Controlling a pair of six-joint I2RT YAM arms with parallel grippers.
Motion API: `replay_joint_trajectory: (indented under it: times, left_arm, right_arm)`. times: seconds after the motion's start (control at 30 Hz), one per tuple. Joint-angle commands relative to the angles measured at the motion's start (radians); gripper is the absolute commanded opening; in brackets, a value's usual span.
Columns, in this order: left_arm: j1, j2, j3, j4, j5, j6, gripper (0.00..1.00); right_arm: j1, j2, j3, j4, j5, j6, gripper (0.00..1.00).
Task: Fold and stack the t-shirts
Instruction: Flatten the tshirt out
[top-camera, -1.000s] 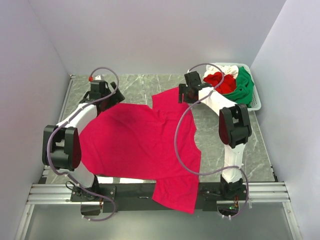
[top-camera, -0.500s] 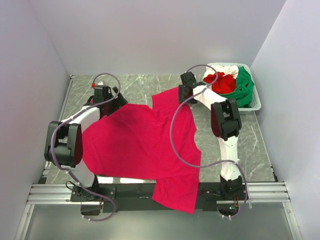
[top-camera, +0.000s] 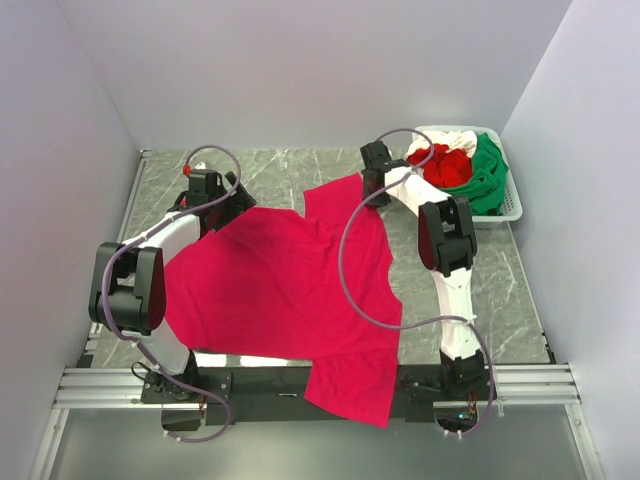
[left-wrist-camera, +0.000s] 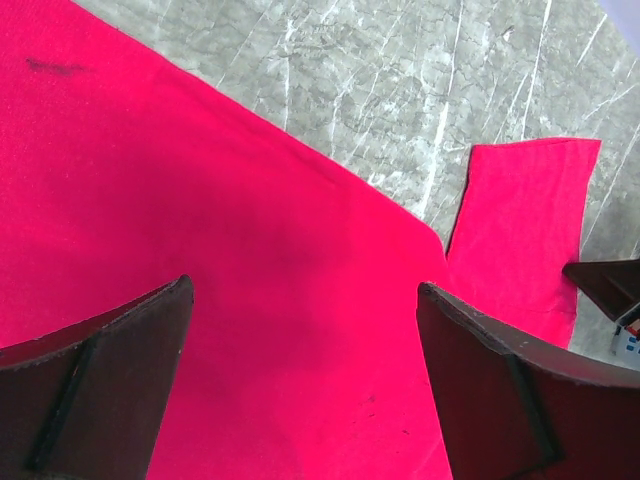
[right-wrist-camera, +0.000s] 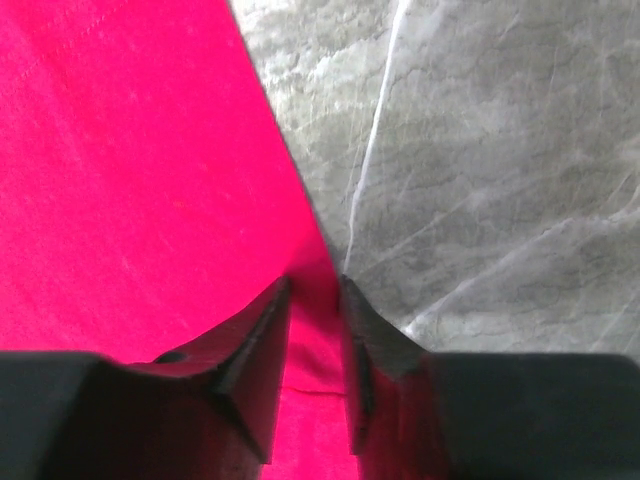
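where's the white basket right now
In the top view, the white basket sits at the far right corner of the table, just right of the right gripper.

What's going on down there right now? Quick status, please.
Left end effector open above red shirt. Right end effector pinching its sleeve edge. Shirt spread flat, unfolded. Other shirts in basket.

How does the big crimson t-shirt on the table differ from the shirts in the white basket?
Pose: the large crimson cloth t-shirt lies spread out on the grey marble table; the crumpled shirts sit bunched in the white slotted plastic basket.
Colour: the crimson t-shirt is one plain shade; the crumpled shirts mix red, green and white.
Shared: none folded yet.
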Motion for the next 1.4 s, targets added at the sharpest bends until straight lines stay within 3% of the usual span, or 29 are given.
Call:
replay_joint_trajectory:
  times: [0.0, 0.2, 0.63, 0.93, 1.37]
  left_arm:
    - [-0.004, -0.027, 0.003, 0.026, -0.011, 0.000, 0.99]
    - [-0.004, -0.044, 0.009, 0.012, -0.024, 0.016, 0.99]
    - [-0.001, 0.097, 0.034, 0.029, -0.049, 0.043, 0.99]
    - [0.001, 0.242, 0.156, 0.017, -0.049, 0.068, 0.99]
    - [0.002, 0.390, 0.353, -0.003, -0.012, 0.082, 0.99]
  right_arm:
    - [-0.015, 0.027, 0.072, -0.046, -0.007, 0.002, 0.32]
    - [-0.030, 0.050, 0.107, -0.058, -0.027, 0.004, 0.00]
    - [-0.073, 0.150, 0.363, -0.107, -0.031, 0.019, 0.00]
    - [-0.102, 0.231, 0.521, -0.123, -0.086, 0.030, 0.00]
    - [-0.179, 0.256, 0.604, -0.043, -0.160, 0.085, 0.00]
